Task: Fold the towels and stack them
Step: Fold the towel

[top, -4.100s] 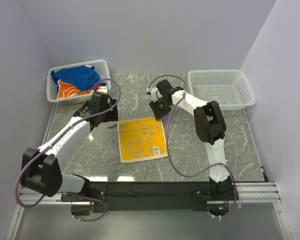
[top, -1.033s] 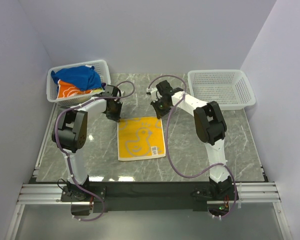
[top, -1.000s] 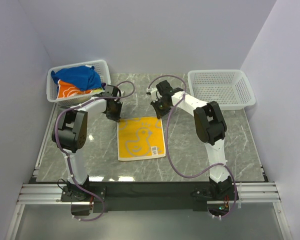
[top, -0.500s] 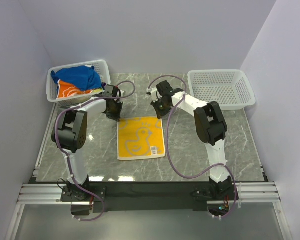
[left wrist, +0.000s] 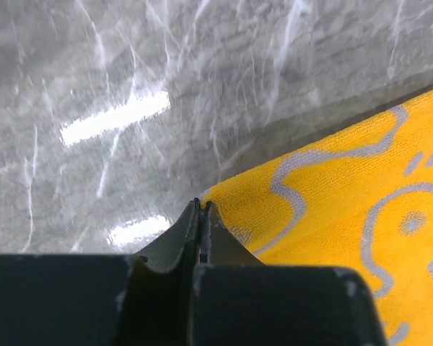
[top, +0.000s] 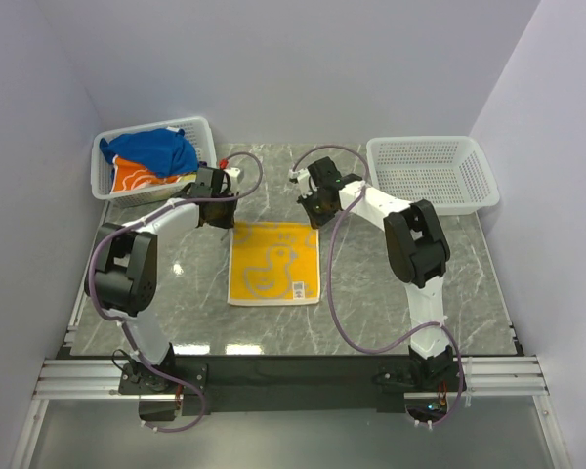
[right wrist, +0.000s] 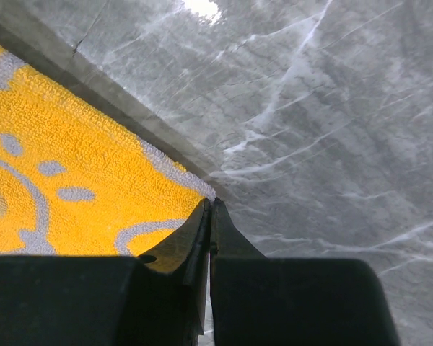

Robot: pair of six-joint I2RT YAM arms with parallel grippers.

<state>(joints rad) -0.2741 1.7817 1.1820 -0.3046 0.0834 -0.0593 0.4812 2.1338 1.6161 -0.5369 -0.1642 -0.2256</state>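
Yellow towel [top: 272, 262] lies mid-desk [top: 469, 283], duck print up. It is about square and its far edge runs 9 to 3.

Left hand [left wrist: 200, 215] is pinched tight on the far-left corner. Right hand [right wrist: 210, 210] is pinched tight on the far-right corner. In both wrist views the cloth sits between closed fingertips, with a shadow under the far edge, so that edge looks slightly raised. The near edge rests on the desk.

Key relation: the whole towel extends from both hands toward 6. A fold would likely mean carrying the held edge to 6, onto the free near edge. Each hand is at its own corner and neither is nearer.

Count:
- Towels, 4: the yellow one here, plus a blue towel [top: 151, 149], an orange towel [top: 135, 178] and another yellow towel heaped in the left basket [top: 127, 194] at 10.
- Baskets, 2: the right basket [top: 425, 143] is at 2.
- Hands, 2.
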